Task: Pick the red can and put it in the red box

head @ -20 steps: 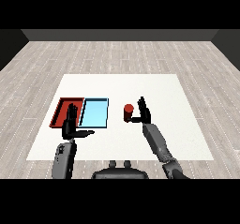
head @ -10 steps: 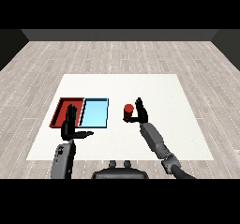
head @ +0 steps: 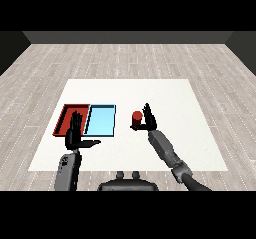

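Evenly and brightly lit throughout, with soft, diffuse light and no clear source. White tabletop (head: 150,98) almost uniformly bright, without glare or hot spots. Hardly any cast shadows: only faint darkening beside the right hand (head: 147,119) and under the left hand (head: 76,133). Black hands flat and dark, with little surface detail. Red tray (head: 63,118) and light blue tray (head: 111,120) plainly coloured, no reflections. Wood-patterned floor (head: 130,58) evenly lit into the far distance, ending at a dark wall (head: 130,37). No visible bending of straight lines at left or right edges.
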You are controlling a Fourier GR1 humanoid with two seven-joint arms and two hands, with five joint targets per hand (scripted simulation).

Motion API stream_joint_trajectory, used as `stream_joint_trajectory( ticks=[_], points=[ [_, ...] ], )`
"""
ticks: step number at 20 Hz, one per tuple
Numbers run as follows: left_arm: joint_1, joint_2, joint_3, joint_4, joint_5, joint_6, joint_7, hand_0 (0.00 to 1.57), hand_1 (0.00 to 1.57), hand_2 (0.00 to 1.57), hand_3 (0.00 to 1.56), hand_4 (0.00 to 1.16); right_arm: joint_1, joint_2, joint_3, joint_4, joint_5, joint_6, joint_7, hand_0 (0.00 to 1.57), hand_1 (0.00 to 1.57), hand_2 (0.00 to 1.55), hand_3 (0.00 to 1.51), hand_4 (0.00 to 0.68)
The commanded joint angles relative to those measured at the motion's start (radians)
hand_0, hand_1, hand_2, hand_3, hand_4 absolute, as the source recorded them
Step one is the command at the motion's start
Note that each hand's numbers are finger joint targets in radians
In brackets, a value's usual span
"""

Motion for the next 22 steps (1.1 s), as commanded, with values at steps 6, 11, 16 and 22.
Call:
stream_joint_trajectory(
  ticks=[6,11,16,22],
  points=[
    [0.028,-0.010,-0.017,-0.026,-0.003,0.000,0.007,0.00,0.00,0.00,0.00,0.00,-0.054,0.000,0.044,0.030,-0.056,-0.034,0.036,0.00,0.00,0.00,0.00,0.000],
    [-0.016,0.038,0.041,0.027,0.032,-0.040,-0.025,0.00,0.00,0.00,0.00,0.00,-0.033,0.000,0.155,-0.009,-0.157,-0.099,0.017,0.00,0.00,0.00,0.00,0.000],
    [0.020,0.006,-0.014,-0.075,-0.017,0.016,0.052,0.00,0.00,0.00,0.00,0.00,-0.106,0.000,0.149,0.141,-0.165,-0.080,-0.045,0.00,0.00,0.00,0.00,0.000],
    [-0.004,-0.016,0.002,0.081,-0.025,0.011,-0.084,0.00,0.00,0.00,0.00,0.00,-0.118,0.000,0.094,0.197,-0.113,-0.005,-0.049,0.00,0.00,0.00,0.00,0.000]
  ],
)
